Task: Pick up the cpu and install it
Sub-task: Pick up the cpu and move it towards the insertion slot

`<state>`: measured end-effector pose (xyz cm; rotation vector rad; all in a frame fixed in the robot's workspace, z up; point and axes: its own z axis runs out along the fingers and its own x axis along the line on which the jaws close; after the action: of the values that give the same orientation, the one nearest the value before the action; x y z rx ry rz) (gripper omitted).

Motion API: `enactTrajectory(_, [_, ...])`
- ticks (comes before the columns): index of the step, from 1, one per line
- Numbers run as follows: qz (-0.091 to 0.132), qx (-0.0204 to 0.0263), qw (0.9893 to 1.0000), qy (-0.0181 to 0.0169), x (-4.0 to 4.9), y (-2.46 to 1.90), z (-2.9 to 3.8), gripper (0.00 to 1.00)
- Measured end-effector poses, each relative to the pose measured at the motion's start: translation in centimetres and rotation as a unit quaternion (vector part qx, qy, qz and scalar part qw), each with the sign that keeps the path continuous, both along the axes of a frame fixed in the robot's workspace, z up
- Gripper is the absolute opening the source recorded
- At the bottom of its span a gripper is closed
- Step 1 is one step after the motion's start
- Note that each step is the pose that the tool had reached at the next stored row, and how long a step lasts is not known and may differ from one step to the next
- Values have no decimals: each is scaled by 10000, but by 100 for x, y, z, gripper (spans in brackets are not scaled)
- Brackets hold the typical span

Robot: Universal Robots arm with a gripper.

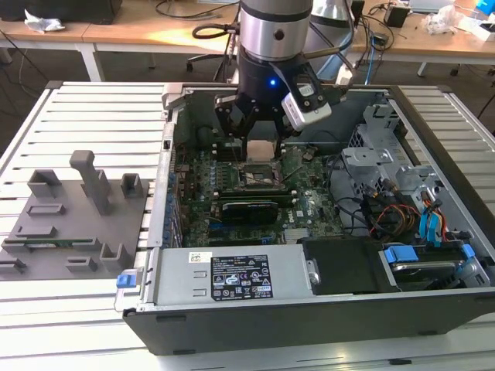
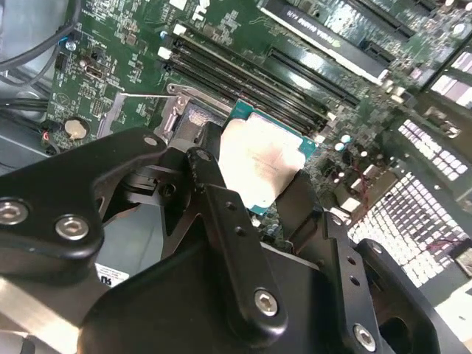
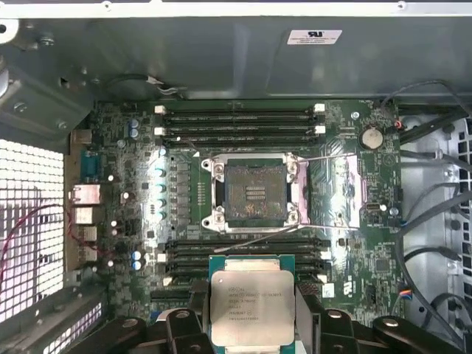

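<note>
Slatted table (image 1: 93, 116); one cpu (image 3: 251, 306) gripped in jaws near one socket (image 3: 254, 193).

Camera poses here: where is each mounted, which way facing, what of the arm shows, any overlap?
Exterior view: off the arm, raised, slanting down into the open case; the arm's wrist and gripper show.
First wrist view: on the wrist, straight down on the motherboard and empty socket; fingers flank the cpu.
Second wrist view: on the wrist, oblique across the gripper's linkage toward the cpu.
Shared: both wrist views show the gripped cpu.
</note>
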<state>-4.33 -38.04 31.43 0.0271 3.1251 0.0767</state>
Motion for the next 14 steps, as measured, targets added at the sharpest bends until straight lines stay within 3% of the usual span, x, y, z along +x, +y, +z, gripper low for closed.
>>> enactTrajectory(2, [0, 0, 10000, 0, 2, 37, -74, 55])
enactTrajectory(5, [1, 0, 10000, -3, 3, 74, -134, 55])
enactTrajectory(10, [1, -1, 10000, -28, 2, 115, -180, 55])
enactTrajectory(14, [2, -1, 10000, -32, 5, 220, -247, 55])
